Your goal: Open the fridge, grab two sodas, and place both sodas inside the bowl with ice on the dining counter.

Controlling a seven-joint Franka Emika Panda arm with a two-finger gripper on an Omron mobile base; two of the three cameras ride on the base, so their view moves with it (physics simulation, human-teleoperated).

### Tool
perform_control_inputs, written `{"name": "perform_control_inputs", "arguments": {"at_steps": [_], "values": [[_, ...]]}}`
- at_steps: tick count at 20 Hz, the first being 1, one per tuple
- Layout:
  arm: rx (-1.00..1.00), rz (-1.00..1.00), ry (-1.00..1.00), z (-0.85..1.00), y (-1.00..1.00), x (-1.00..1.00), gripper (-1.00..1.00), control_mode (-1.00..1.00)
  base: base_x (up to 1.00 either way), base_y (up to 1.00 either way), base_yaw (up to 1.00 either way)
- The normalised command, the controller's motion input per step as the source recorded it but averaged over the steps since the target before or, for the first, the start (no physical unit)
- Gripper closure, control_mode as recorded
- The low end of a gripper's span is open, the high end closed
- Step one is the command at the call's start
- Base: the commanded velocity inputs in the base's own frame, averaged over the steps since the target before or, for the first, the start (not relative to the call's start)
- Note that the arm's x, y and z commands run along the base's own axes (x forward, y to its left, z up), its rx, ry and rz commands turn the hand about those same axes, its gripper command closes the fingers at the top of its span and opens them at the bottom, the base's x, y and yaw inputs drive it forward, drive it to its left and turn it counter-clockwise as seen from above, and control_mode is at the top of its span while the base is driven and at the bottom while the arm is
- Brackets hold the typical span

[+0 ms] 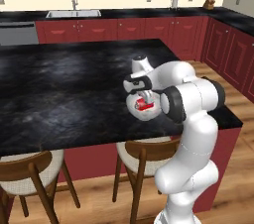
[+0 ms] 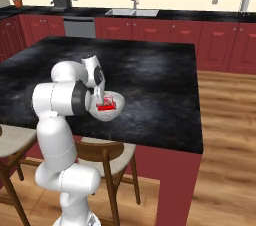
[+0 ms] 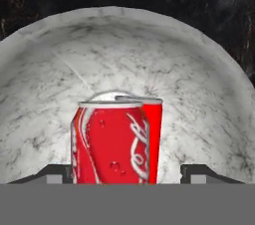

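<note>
On the dining counter (image 1: 74,94) (image 2: 160,85), near its front edge, stands the whitish-grey bowl (image 1: 133,106) (image 2: 116,108) (image 3: 199,84). Two red sodas (image 1: 145,104) (image 2: 106,104) are inside it. In the hand view one can (image 3: 109,142) is in front and the second can (image 3: 153,134) is close behind it on the right. My gripper (image 1: 143,96) (image 2: 101,97) (image 3: 127,175) points down into the bowl, open, its fingertips (image 3: 56,174) spread to either side of the cans. The fridge is out of view.
Two wooden stools (image 1: 144,153) (image 1: 30,168) are tucked under the counter's front edge, beside my base. A black wall counter with a sink (image 1: 73,14) (image 2: 132,12) runs along the back. Wooden floor (image 2: 225,135) lies to the right of the island.
</note>
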Motion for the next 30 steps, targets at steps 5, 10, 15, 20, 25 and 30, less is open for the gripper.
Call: {"name": "perform_control_inputs", "arguments": {"at_steps": [5, 10, 15, 20, 25, 30], "values": [[0.00, 0.03, 0.00, 0.18, 0.00, -0.23, -1.00, -1.00, 0.00, 0.00, 0.00], [-0.02, 0.00, -0.02, 0.59, -0.03, -0.08, -1.00, -1.00, 0.00, 0.00, 0.00], [-0.01, 0.00, -0.05, 0.72, -0.19, -0.05, -1.00, -1.00, 0.00, 0.00, 0.00], [0.00, 0.00, -0.06, 0.78, -0.30, -0.33, -1.00, -1.00, 0.00, 0.00, 0.00], [0.00, 0.00, -0.10, 0.68, -0.21, -0.63, -1.00, -1.00, 0.00, 0.00, 0.00], [0.04, 0.00, -0.19, 0.35, -0.02, -0.98, -1.00, -1.00, 0.00, 0.00, 0.00]]}}
